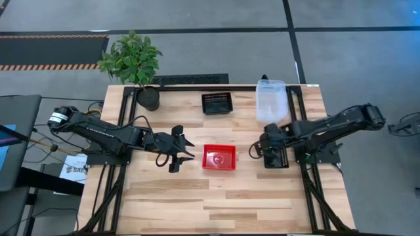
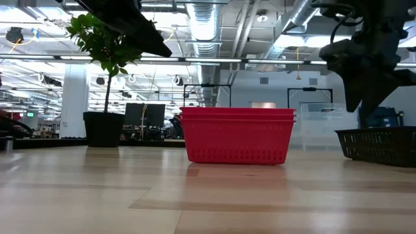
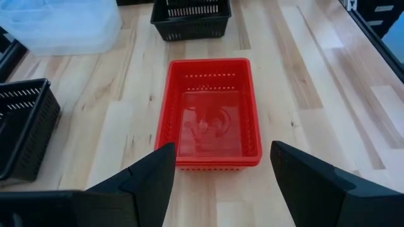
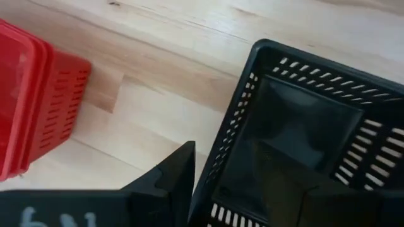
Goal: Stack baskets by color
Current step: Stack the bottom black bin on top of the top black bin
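Observation:
Nested red baskets (image 1: 219,158) (image 2: 237,136) stand on their base at the table's middle. My left gripper (image 1: 182,152) (image 3: 221,170) hovers open to their left, pointing at them. A black basket (image 4: 303,120) (image 2: 380,146) sits on the table right of the red ones. My right gripper (image 1: 272,156) (image 4: 246,176) points down over it, open, with one finger outside its wall and one inside. Another black basket (image 1: 217,103) and the clear baskets (image 1: 270,101) stand near the far edge. My right gripper comes from above with the black basket's wall (image 4: 218,170) between its fingers. One finger (image 4: 170,183) is outside the basket and the other inside. I cannot tell whether either finger touches the wall. The basket rests on the table.
A potted plant (image 1: 148,98) stands at the far left corner. Dark rails (image 1: 298,124) run along the table's left, right and far sides. Bare wood (image 1: 216,203) stretches across the near half of the table.

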You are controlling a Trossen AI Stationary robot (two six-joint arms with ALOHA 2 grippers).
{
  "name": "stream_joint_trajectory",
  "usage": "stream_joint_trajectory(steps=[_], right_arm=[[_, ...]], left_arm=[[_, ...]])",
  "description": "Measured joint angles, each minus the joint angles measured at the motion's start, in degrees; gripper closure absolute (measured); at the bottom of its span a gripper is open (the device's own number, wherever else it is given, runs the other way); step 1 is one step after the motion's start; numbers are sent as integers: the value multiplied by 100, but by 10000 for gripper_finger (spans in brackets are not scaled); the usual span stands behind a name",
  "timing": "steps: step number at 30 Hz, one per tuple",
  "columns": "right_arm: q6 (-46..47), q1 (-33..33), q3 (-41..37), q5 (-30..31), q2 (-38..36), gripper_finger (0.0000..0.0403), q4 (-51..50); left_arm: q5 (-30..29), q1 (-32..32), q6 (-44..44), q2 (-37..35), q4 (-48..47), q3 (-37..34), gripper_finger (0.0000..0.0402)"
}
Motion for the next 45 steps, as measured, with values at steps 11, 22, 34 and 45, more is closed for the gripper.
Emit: stream_joint_trajectory(steps=[11,22,34,45], right_arm=[[16,0,-304,6,473,239,651],[-170,-2,-303,-40,1256,258,730],[-692,0,54,-35,1235,386,816],[-1842,166,1465,563,1235,394,527]], left_arm=[[-2,0,-88,-2,-1,0,155],[-2,11,-66,0,14,0,155],[-4,13,-84,-2,31,0,155],[-4,13,-98,0,27,0,155]])
